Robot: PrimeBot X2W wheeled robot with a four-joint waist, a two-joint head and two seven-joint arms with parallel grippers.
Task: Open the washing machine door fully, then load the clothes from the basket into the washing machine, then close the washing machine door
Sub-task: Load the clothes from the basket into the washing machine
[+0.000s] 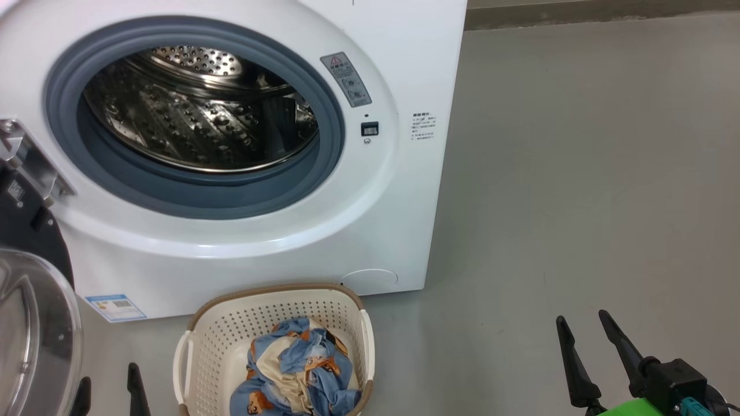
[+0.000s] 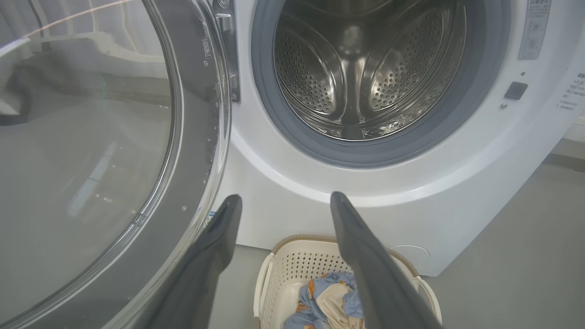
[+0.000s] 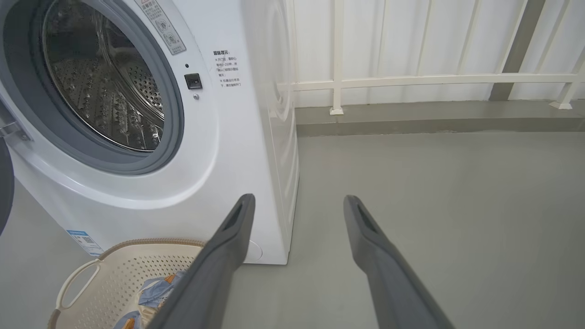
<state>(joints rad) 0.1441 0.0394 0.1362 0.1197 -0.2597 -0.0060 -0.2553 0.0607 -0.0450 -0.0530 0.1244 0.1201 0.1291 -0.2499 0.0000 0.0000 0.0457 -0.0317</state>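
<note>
The white washing machine (image 1: 404, 69) stands with its steel drum (image 1: 202, 110) exposed and nothing inside. Its door (image 1: 29, 323) is swung out to the left, glass bowl facing me; in the left wrist view the door (image 2: 91, 160) is close on the left. On the floor in front sits the cream basket (image 1: 277, 287) holding the blue bear-print clothes (image 1: 298, 370). My left gripper (image 1: 110, 384) is open and empty, between door and basket. To the right of the basket, my right gripper (image 1: 583, 319) hangs open and empty over bare floor.
Grey floor (image 1: 578, 173) stretches to the right of the machine. A white railing (image 3: 411, 80) on a low kerb runs behind it. A blue label sticker (image 1: 115, 307) marks the machine's lower left front. The door hinge (image 1: 29, 156) juts out at the left.
</note>
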